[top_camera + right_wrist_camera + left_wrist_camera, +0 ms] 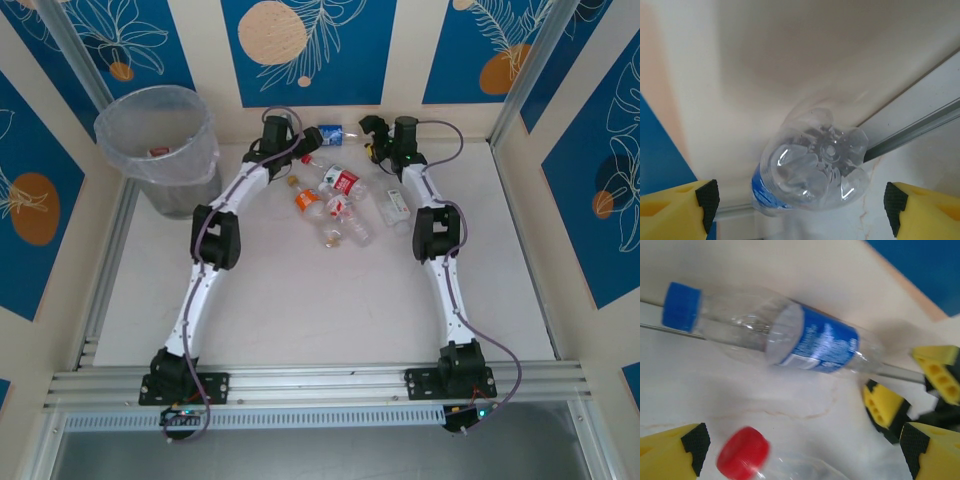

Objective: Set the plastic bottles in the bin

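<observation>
Well, left claw and right claw, both spread wide, gripping nothing, flank one blue-labelled bottle at the desk's far edge; about four more bottles lie between two arms; one bin far left

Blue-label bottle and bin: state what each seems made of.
Blue-label bottle: thin clear plastic, glossy, judging by see-through walls and highlights. Bin: probably matte grey plastic; its liner looks like translucent film, crinkled over the rim.
</observation>
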### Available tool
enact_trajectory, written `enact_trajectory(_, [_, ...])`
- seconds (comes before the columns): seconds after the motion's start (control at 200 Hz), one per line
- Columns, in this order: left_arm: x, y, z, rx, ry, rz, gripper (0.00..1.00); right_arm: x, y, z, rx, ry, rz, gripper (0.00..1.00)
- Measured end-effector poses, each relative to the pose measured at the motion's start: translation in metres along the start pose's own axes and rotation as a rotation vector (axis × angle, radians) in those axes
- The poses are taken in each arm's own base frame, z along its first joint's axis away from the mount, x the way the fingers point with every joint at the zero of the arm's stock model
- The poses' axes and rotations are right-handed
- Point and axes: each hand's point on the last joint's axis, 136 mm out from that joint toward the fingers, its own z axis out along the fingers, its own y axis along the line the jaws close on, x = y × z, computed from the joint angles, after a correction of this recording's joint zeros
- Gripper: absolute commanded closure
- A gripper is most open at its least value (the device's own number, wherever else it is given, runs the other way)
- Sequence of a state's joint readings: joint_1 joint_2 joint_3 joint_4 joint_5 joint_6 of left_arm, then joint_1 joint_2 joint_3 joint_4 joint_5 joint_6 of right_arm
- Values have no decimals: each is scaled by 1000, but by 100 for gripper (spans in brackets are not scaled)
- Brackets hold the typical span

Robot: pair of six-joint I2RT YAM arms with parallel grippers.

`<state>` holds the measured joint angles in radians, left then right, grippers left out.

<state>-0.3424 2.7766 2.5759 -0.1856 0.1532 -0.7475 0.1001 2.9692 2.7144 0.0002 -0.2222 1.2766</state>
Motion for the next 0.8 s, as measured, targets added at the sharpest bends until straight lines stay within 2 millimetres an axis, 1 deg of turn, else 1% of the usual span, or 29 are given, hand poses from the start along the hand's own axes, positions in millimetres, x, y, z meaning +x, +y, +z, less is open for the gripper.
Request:
enact_trajectory(0.095, [0, 12, 17, 9, -49, -26, 1, -2, 0, 3, -6, -28, 26, 13])
enact_trajectory(0.19, [-1, 21, 26, 19, -80, -47, 1, -3, 1, 6, -20, -57, 48, 15])
enact_trajectory(0.305, [-7, 21, 25, 27, -102, -72, 1, -2, 3, 13, -44, -95, 73, 18])
enact_trajectory(0.39, [-12, 21, 25, 33, -117, -80, 1, -2, 5, 16, -64, -121, 93, 18])
enact_trajectory(0.51, [-15, 27, 26, 32, -129, -99, 1, 3, 8, 21, -77, -137, 91, 18])
enact_trajectory(0.645, [-19, 34, 27, 35, -143, -113, 1, 13, 11, 25, -76, -137, 78, 13])
enact_trajectory(0.69, [-20, 35, 27, 38, -146, -117, 1, 14, 12, 26, -79, -139, 76, 12])
enact_trajectory(0.745, [-23, 36, 27, 43, -154, -118, 5, 15, 12, 26, -78, -139, 73, 13])
enact_trajectory(0.8, [-25, 40, 28, 46, -164, -121, 12, 15, 12, 26, -78, -137, 64, 18])
